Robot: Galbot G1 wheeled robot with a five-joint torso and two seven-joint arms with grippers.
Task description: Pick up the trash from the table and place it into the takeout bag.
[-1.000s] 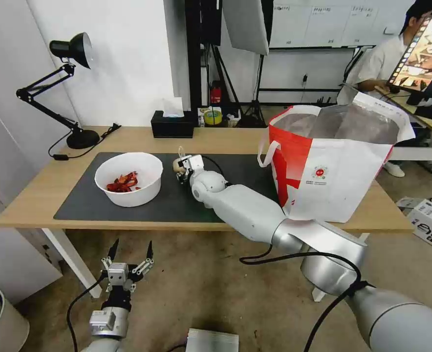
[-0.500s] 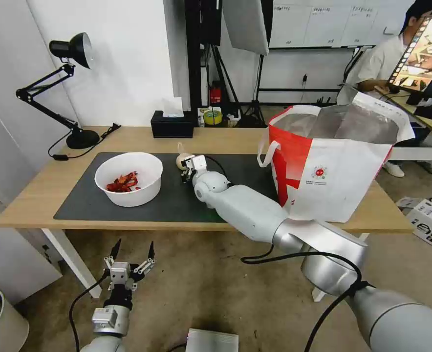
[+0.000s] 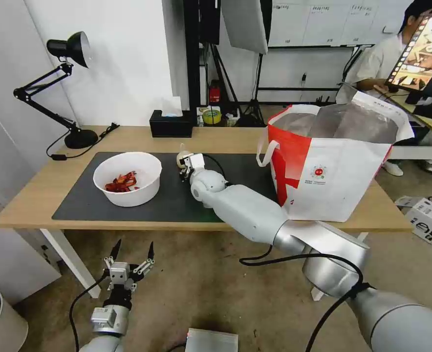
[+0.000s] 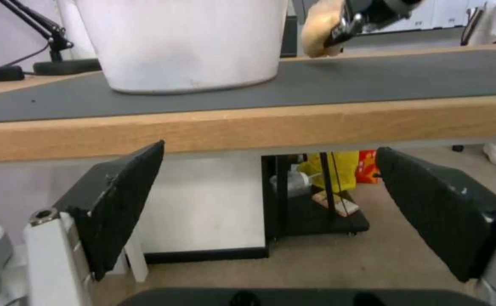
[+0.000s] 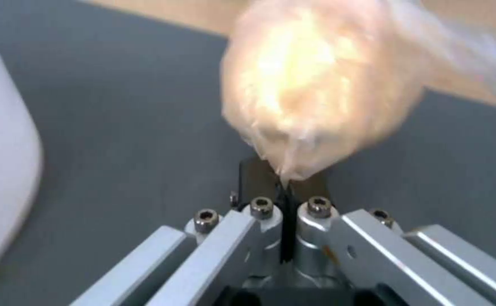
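Note:
My right gripper [image 3: 183,164] reaches over the dark mat [image 3: 177,198] on the table [image 3: 28,198] and is shut on the trash, a beige lump in a clear bag [image 3: 180,157]. In the right wrist view the fingers [image 5: 262,178] pinch the bag's plastic just under the lump [image 5: 316,85]. A white bowl of red scraps [image 3: 126,178] stands to the left on the mat. The takeout bag [image 3: 333,166], white with a red side, stands open at the table's right end. My left gripper [image 3: 130,255] hangs open below the table's front edge [image 4: 259,127].
A black desk lamp [image 3: 72,98] stands at the table's back left and a black tissue box [image 3: 171,124] at the back edge. A person sits at a monitor [image 3: 421,54] behind the bag. A cardboard box [image 3: 423,220] lies on the floor at right.
The right gripper has lifted the bagged lump a little off the mat. The left arm has stayed where it was.

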